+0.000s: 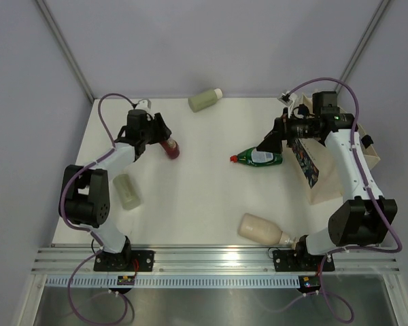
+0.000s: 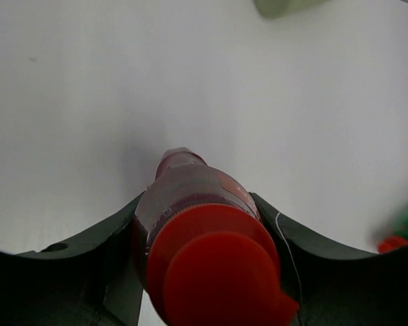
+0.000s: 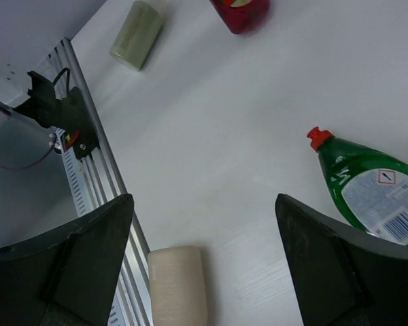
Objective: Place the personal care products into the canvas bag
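A dark red plastic bottle with a red cap (image 1: 171, 147) is being clamped between the fingers (image 2: 115, 238) of the left gripper (image 1: 161, 138), well to the left of the beige canvas bag (image 1: 321, 192) with the dark printed panel. In the left wrist view both dark fingers are being pressed against the bottle's sides, the cap nearest the camera. Whether the bottle is being lifted off the white table (image 1: 204, 197) cannot be told.

The right gripper (image 3: 202, 198) is being held with its fingers wide apart and nothing between them, just left of the bag. Below it, a green plastic bottle with a red cap (image 1: 258, 158) is lying on its side just left of the bag, cap pointing away from it. A beige rounded bottle (image 1: 258, 229) is lying left of the bag, toward the arm bases. One pale sage-green cylinder (image 1: 128, 191) is lying far left of the bag, the other sage-green cylinder (image 1: 205, 100) right of that one at the table's far edge. The bag is being partly hidden by the right arm.
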Robot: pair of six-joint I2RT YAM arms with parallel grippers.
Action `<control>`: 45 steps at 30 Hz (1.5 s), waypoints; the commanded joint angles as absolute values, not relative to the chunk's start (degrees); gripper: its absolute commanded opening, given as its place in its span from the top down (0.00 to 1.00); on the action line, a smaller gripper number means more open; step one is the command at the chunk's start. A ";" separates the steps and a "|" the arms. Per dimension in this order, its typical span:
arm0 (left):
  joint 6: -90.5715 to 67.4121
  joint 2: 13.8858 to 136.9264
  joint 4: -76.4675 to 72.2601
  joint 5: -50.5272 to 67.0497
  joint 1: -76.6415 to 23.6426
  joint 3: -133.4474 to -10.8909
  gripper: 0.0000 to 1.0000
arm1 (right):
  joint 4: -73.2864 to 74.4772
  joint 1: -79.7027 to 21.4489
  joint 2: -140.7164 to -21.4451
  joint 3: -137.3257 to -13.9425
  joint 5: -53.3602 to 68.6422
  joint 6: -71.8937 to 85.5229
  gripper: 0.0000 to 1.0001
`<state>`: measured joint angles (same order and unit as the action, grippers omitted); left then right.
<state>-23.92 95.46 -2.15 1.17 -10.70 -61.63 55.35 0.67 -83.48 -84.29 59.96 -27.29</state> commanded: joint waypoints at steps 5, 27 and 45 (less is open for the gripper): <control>-33.38 89.91 -20.90 40.99 -10.99 -60.74 1.00 | 37.65 -9.29 -89.20 -81.48 62.70 -17.01 0.03; -54.75 91.41 -42.27 61.53 -17.75 -61.26 1.00 | 36.01 -17.58 -109.86 -98.87 68.73 -16.96 0.01; -63.46 94.39 -55.28 58.54 -17.93 -61.96 1.00 | 33.93 -25.40 -108.81 -92.90 77.69 -14.33 0.18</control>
<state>-59.55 95.15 -44.47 58.81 -17.91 -58.50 39.29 -24.97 -111.48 -93.36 74.04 -18.50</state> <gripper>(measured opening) 0.567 0.842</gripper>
